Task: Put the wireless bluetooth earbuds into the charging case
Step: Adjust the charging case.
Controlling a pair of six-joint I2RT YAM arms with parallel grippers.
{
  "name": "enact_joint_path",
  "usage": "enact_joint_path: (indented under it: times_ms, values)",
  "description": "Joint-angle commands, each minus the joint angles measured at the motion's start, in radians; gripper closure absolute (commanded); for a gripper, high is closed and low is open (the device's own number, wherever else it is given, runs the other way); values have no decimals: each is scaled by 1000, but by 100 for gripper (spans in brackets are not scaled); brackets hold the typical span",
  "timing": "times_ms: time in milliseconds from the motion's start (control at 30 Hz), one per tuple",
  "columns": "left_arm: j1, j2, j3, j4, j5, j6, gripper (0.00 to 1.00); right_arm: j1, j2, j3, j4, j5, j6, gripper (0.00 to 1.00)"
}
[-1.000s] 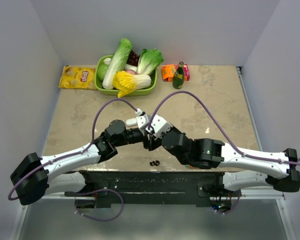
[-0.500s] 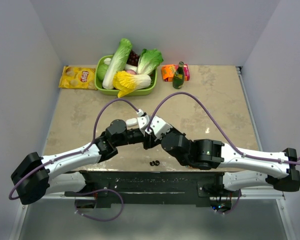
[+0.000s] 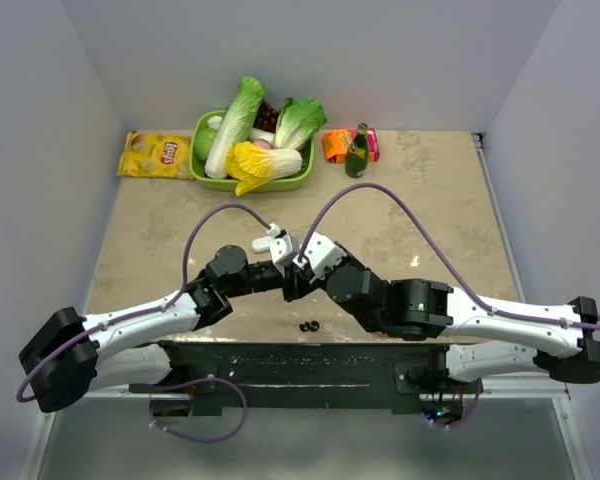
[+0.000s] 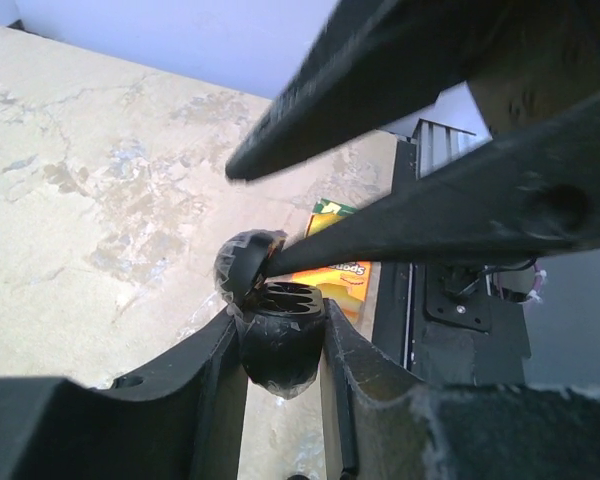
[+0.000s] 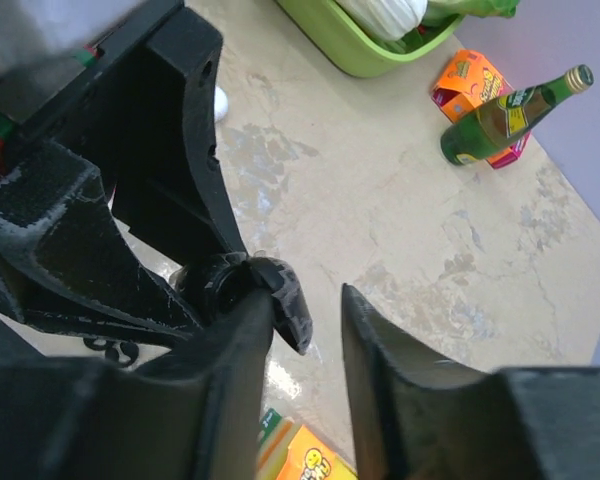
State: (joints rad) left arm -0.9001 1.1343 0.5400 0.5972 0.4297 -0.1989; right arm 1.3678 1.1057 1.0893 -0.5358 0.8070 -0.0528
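My left gripper (image 4: 280,320) is shut on the black charging case (image 4: 280,352) and holds it above the table; the lid (image 4: 240,268) is open and the slots show empty. My right gripper (image 5: 305,310) is open, with the lid (image 5: 292,300) between its fingers, against the left finger (image 5: 242,335). In the top view both grippers, left (image 3: 283,281) and right (image 3: 302,271), meet over the table's middle. The black earbuds (image 3: 308,326) lie on the table near the front edge. The white earbuds are not clearly visible.
A green basket (image 3: 248,183) of vegetables, a chip bag (image 3: 154,155), a green bottle (image 3: 357,152) and an orange pack (image 3: 336,146) stand at the back. A small white object (image 3: 263,243) lies by the left wrist. Another orange pack (image 5: 315,455) lies under the right forearm.
Both grippers have shifted slightly apart. The left gripper has closed on the case, and the right gripper stays at the lid.
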Motion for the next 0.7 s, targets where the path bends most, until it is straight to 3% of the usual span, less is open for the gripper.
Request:
enact_joint_path:
  times_ms: [0,133,233,467,667]
  values:
    - [7,-41,-38,99,-34,-10,100,5,-35,50,53,-14,44,56]
    - [7,-73,-75,133,-74,-20,100,4,-53,70,76,-32,77,38]
    - [7,-112,-127,203,-97,-43,100,4,-87,81,108,-57,109,32]
    - [7,-294,-408,632,-132,-146,100,-6,-251,-23,198,-201,215,27]
    - [9,-298,-581,1011,-97,-217,100,-7,-363,-138,301,-393,263,19]
